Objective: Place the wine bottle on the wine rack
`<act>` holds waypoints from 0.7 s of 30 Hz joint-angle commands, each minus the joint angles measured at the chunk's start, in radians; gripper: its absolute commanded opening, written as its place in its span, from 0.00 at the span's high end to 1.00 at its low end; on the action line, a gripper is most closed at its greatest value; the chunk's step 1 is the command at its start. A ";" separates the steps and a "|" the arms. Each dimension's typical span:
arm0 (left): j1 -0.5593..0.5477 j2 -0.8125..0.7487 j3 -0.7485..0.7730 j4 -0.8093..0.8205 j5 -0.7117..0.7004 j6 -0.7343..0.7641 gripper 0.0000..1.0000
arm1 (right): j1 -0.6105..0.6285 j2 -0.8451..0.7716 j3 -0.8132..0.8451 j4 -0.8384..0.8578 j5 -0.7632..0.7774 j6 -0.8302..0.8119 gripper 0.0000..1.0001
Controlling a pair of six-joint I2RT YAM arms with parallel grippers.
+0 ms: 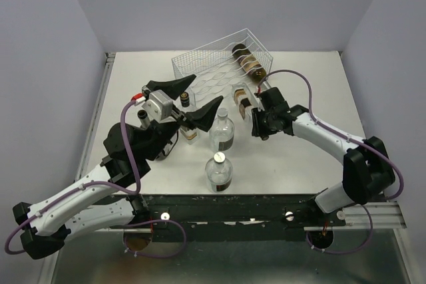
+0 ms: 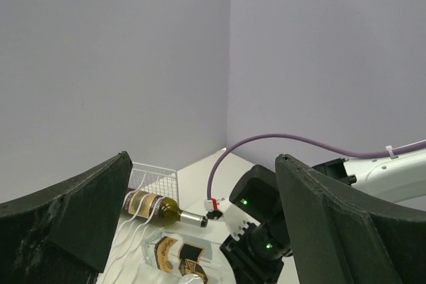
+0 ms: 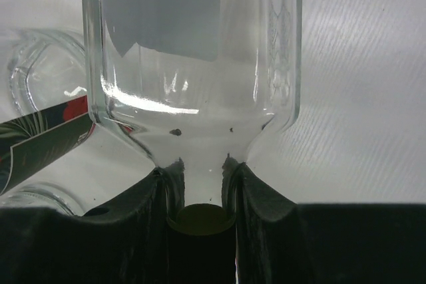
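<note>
Table (image 1: 133, 91): bottle (image 1: 241, 96) in right end effector (image 3: 200, 187)

And the tally begins: one counter (image 1: 299, 164), one wire rack (image 1: 206, 64). Dark glass? Just a single dark bottle (image 1: 249, 61). Now the clear ones: a first clear bottle (image 1: 241, 96), a second (image 1: 223, 132), a third (image 1: 218, 174), a fourth, and a fifth (image 1: 190, 132), half hidden. That makes five clear, six bottles in all. Two arms, the left arm (image 1: 80, 194) and the right arm (image 1: 326, 138), each with one end effector: the left end effector (image 1: 208, 88) and the right end effector (image 1: 253, 114). One purple cable (image 1: 133, 157), then another (image 1: 299, 78), so two.
</note>
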 commanded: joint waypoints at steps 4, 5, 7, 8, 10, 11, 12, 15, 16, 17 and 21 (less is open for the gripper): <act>-0.002 0.030 0.002 -0.027 0.000 0.018 0.01 | -0.019 0.049 0.048 0.282 0.022 -0.066 0.99; -0.002 0.035 0.006 -0.027 -0.001 0.024 0.01 | -0.019 0.065 0.056 0.294 0.019 -0.070 0.99; -0.002 0.044 0.010 -0.025 -0.004 0.032 0.01 | -0.021 0.097 0.076 0.319 0.020 -0.083 1.00; -0.003 0.052 0.013 -0.025 -0.004 0.033 0.01 | -0.024 0.115 0.090 0.317 0.022 -0.087 0.99; -0.002 0.061 0.015 -0.027 -0.003 0.038 0.01 | -0.027 0.149 0.110 0.336 0.035 -0.093 0.99; 0.000 0.065 0.015 -0.029 -0.004 0.039 0.01 | -0.030 0.163 0.114 0.352 0.049 -0.101 1.00; -0.002 0.070 0.018 -0.032 -0.001 0.041 0.01 | -0.030 0.171 0.110 0.391 0.074 -0.103 0.99; -0.002 0.087 0.027 -0.038 -0.001 0.041 0.01 | -0.038 0.195 0.095 0.496 0.095 -0.101 0.99; -0.002 0.093 0.032 -0.042 0.000 0.042 0.01 | -0.041 0.207 0.102 0.509 0.091 -0.104 0.99; -0.002 0.099 0.038 -0.048 0.000 0.042 0.01 | -0.044 0.220 0.114 0.509 0.091 -0.107 0.99; -0.002 0.111 0.047 -0.061 -0.003 0.044 0.01 | -0.053 0.290 0.180 0.570 0.048 -0.138 0.99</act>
